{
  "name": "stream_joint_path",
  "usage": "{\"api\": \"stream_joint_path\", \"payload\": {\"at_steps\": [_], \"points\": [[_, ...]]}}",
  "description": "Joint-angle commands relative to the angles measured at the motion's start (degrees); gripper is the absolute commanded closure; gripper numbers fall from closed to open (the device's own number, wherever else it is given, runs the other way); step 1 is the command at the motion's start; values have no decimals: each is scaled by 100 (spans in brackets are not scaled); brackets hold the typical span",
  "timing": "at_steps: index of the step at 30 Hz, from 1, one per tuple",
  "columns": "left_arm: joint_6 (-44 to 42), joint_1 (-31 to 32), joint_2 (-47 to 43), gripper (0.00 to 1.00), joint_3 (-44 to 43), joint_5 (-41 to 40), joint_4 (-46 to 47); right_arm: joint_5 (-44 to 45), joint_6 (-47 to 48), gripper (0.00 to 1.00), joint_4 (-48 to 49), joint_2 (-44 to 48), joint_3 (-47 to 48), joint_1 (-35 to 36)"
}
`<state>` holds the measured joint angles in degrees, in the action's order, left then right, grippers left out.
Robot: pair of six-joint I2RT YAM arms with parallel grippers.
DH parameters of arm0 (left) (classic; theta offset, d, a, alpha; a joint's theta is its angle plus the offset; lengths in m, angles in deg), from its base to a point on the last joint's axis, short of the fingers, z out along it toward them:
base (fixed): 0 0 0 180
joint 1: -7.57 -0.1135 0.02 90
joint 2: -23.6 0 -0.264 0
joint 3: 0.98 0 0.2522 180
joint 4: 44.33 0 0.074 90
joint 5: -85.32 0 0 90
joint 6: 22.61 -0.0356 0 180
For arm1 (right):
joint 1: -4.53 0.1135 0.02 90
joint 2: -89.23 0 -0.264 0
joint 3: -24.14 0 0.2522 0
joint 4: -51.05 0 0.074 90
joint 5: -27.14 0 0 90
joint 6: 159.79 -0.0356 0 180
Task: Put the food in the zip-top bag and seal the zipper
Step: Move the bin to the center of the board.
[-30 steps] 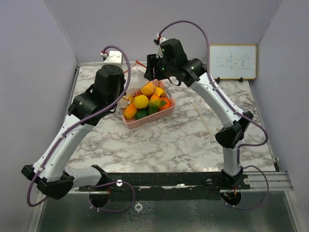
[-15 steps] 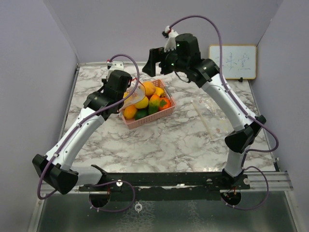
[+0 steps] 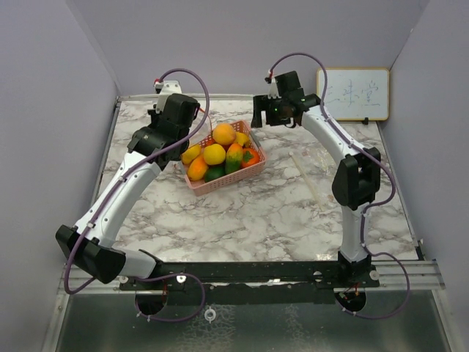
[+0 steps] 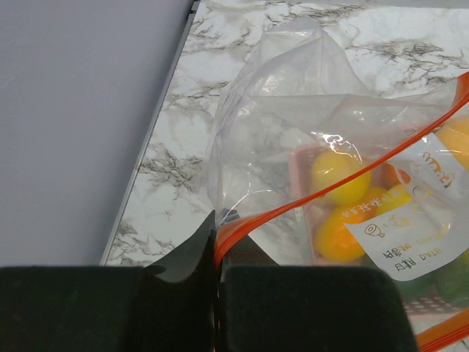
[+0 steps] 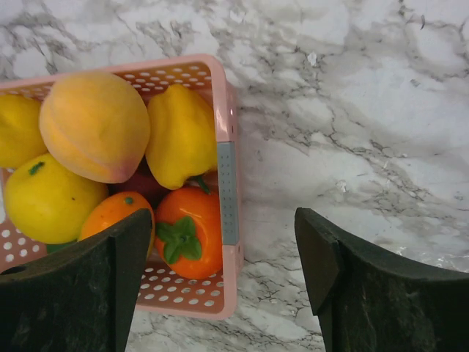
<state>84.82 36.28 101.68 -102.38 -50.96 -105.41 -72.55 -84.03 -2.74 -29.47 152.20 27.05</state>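
Judging by how things lie, the task is barely begun. All the food that shows sits in the pink perforated plastic basket point(image 5: 226, 183), and the large clear crinkly zip-top bag point(image 4: 293, 110) looks empty, its mouth unsealed. What is done is the hold on the bag. Loading every piece and pressing the zipper shut are left.

The left gripper point(image 4: 218, 253) has its fingers pressed together on the thin orange-red zipper strip point(image 4: 344, 180), pinching it at one end. From that pinch the strip runs up and away to the right, and the bag's film billows ahead of the fingers. A white printed label point(image 4: 410, 242) lies on the film to the right. Through the plastic, ahead and right of the fingers, yellow and orange fruits show inside the basket, so the bag hangs between this gripper and the basket.

The right gripper point(image 5: 222, 235) has its fingers spread wide and holds nothing. It hangs over the basket's rim, one finger above the fruit and the other above the bare marble-patterned table point(image 5: 366, 110). Ahead of its left finger lie a glossy orange-pink peach point(image 5: 94, 125), a yellow pear-shaped fruit point(image 5: 182, 132), two yellow lemons point(image 5: 44, 198) and an orange fruit with a green stalk cap point(image 5: 189, 231), heaped touching one another. Something green shows lower in the heap in the top view.
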Motion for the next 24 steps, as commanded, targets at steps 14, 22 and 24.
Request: {"api": "stream_joint_path", "payload": {"at_steps": [14, 22, 24], "points": [[102, -36, -420, 100, -353, -409, -324, -77, 399, 32, 142, -904, -260, 329], [137, -41, -502, 100, -301, -430, -330, 1091, 160, 80, -58, -1083, -146, 472], [137, -35, -521, 100, -330, -426, -340, 1849, -129, 91, -133, -974, -174, 472]]}}
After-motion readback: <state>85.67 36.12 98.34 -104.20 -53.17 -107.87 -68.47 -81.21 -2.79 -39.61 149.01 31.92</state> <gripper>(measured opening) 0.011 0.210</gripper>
